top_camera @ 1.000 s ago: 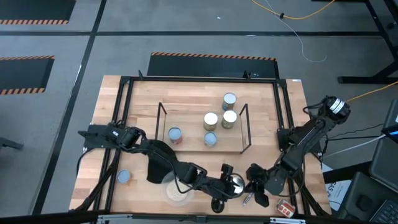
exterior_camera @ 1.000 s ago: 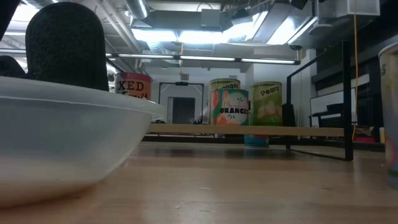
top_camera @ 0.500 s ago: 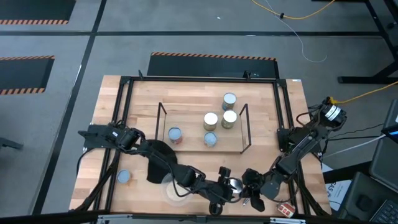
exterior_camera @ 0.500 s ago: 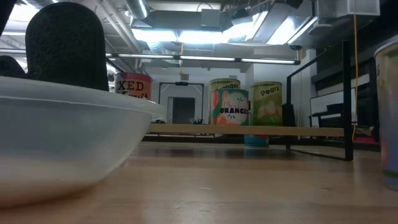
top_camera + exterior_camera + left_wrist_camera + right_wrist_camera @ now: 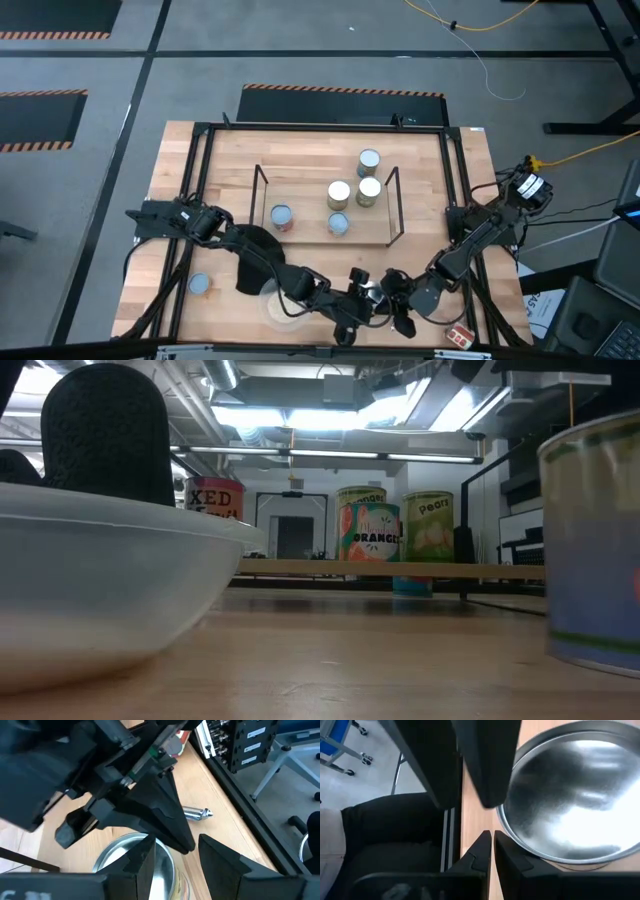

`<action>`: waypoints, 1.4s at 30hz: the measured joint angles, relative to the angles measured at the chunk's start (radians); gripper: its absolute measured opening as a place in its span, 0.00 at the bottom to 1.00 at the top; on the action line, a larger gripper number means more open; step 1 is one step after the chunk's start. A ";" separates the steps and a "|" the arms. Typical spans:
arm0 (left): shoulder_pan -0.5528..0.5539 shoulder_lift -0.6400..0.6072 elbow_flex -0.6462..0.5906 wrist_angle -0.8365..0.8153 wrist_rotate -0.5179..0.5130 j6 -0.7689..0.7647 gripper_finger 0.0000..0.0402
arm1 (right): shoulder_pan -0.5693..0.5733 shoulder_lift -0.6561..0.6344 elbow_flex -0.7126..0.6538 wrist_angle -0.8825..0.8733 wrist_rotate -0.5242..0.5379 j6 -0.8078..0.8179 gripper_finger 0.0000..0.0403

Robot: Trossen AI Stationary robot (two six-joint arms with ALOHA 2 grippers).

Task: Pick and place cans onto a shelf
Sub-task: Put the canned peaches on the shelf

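The left gripper [image 5: 368, 297] hovers with part-open fingers just above a silver-topped can [image 5: 145, 865] at the table's near edge, and the right gripper [image 5: 397, 305], its fingers pressed together, sits just beside that can. Well beyond them, four cans [image 5: 340, 194] already stand on the shelf [image 5: 310, 232]; by my count one on the table behind the shelf, the can by the grippers, a pale-blue-topped can [image 5: 199, 284] far out past the left arm's side and a red one [image 5: 459, 335] behind the right gripper are left

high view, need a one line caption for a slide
Both grippers meet at a silver-topped can near the table's front edge; four cans sit on the shelf behind.
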 joint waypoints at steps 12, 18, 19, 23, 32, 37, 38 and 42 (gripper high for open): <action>-0.005 -0.001 0.000 -0.105 -0.043 -0.032 0.36 | -0.004 0.000 0.000 0.009 0.000 -0.004 0.07; -0.005 -0.001 0.000 -0.134 -0.046 -0.033 0.35 | -0.004 0.000 0.000 0.010 -0.001 -0.004 0.07; -0.005 -0.001 0.000 -0.138 -0.047 -0.033 0.34 | -0.004 0.000 0.000 0.010 -0.001 -0.004 0.07; -0.004 -0.002 0.000 -0.146 -0.050 -0.033 0.29 | -0.004 0.000 0.000 0.010 -0.001 -0.004 0.07; -0.004 -0.003 0.000 -0.147 -0.049 -0.032 0.13 | -0.003 0.000 0.000 0.010 -0.003 -0.003 0.07; -0.004 -0.003 0.001 -0.147 -0.047 -0.032 0.02 | 0.009 -0.032 0.000 0.010 -0.006 -0.003 0.07; -0.004 -0.003 0.001 -0.147 -0.046 -0.032 0.01 | 0.013 -0.043 0.000 0.010 -0.006 -0.005 0.07; -0.004 -0.003 0.001 -0.147 -0.046 -0.032 0.02 | 0.026 -0.095 0.000 0.011 -0.005 -0.048 0.07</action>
